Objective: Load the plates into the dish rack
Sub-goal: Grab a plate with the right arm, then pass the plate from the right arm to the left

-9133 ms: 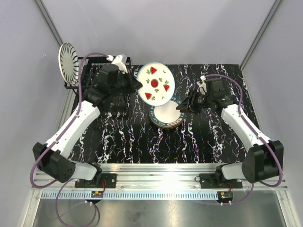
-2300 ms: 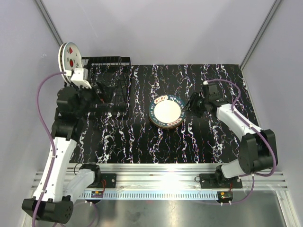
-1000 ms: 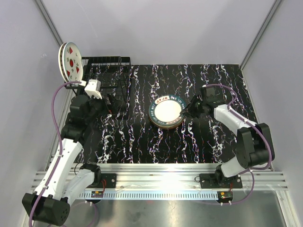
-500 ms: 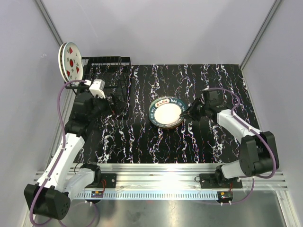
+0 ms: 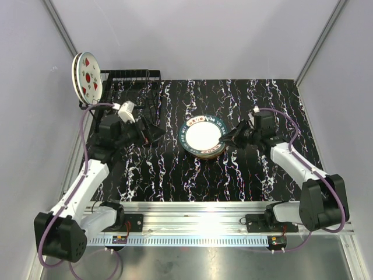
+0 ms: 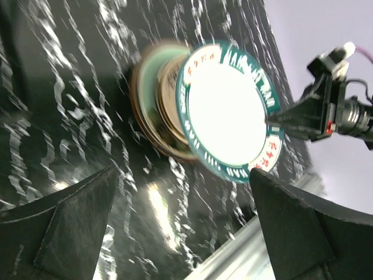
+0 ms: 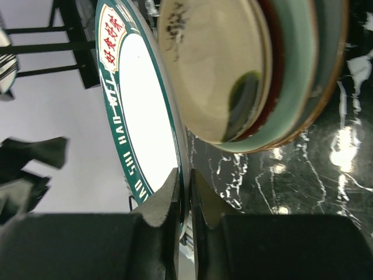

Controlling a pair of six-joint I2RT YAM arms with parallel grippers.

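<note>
Nine seconds back the left arm carried the red-spotted plate (image 5: 88, 76) over the surface (image 5: 169, 175). Now that plate stands upright on its edge at the left end of the dish rack (image 5: 133, 74). The rack's long side runs left to right along the far left edge of the surface.

A second ago the teal-rimmed plate (image 5: 201, 136) lay flat on top of the stack (image 5: 205, 154). Now its right rim is raised and its white face turns up and toward the left arm. The right end effector (image 5: 228, 138) is clenched on that raised rim, one finger on each face. In the right wrist view the gap between this plate and the cream plate (image 7: 215, 70) beneath widens toward the fingers. Whether the plate's low left rim touches the stack cannot be told.

The left end effector (image 5: 155, 132) has swung away from the rack since half a second ago. It sits just left of the stack, aimed at the tilted plate, with its fingers spread wide and nothing between them.
</note>
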